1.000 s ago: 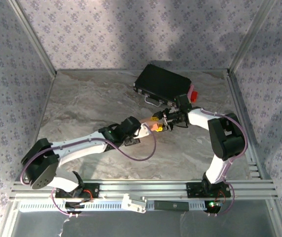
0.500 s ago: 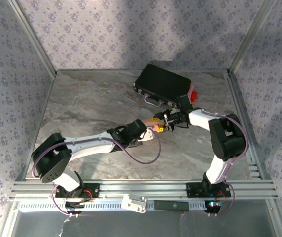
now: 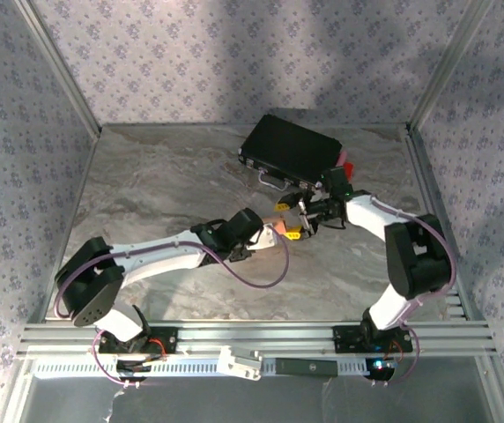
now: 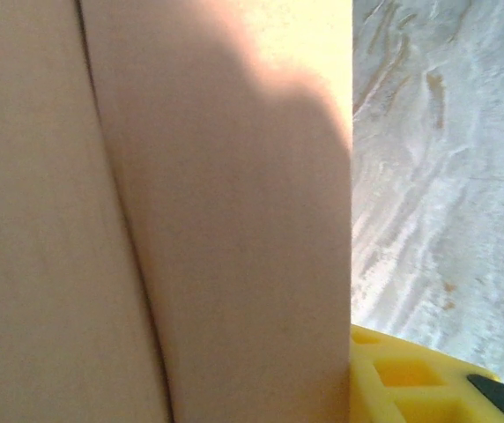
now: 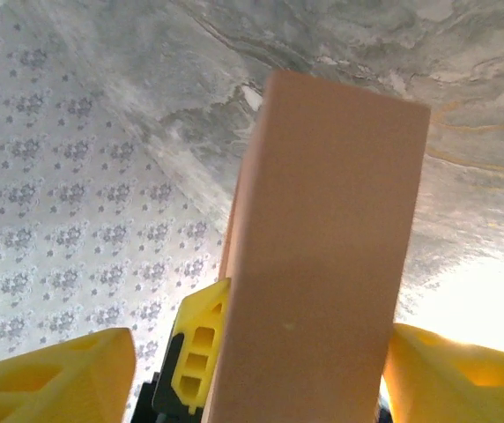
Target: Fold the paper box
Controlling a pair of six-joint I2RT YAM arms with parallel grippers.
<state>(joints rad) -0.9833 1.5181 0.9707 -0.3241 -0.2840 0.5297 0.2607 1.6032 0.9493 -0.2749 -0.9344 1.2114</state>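
- At the near edge, both arm bases sit on the ribbed aluminium rail [image 3: 322,333]. The left arm lies low across the grey marble-patterned tabletop [image 3: 146,176] toward its centre. The right arm doubles back from its elbow to meet it.
- Left gripper [image 3: 270,231]: set close against the salmon-brown, thin cardboard paper box [image 5: 322,264]. Its wrist view shows a creased panel right at the lens and one yellow plastic finger [image 4: 402,374] at the panel's edge. The opposite finger is hidden, so it cannot be determined whether the box is clamped or merely touched.
- Paper box location: mid-table, between the two grippers, with one long panel standing roughly upright in the right wrist view. Whether its lower edge rests on the surface cannot be told.
- Right gripper [image 5: 261,348]: jaws spread, straddling that panel. One finger is just beside the panel's edge; the other stands clear of it.
- Step in hand (judgement): forming the body. The right jaws have just opened and hold nothing, while the other arm steadies the sheet. No finished closure is visible.
- Next move (judgement): close the right jaws squarely on the panel, then turn it about the crease with light force. The left side must hold firm, because thin card buckles if it is pulled off-axis.
- Far side: a black rectangular hard case with metal trim [image 3: 292,145] lies well apart from the work, with a small red item [image 3: 347,167] just beside its right end. Neither needs handling.
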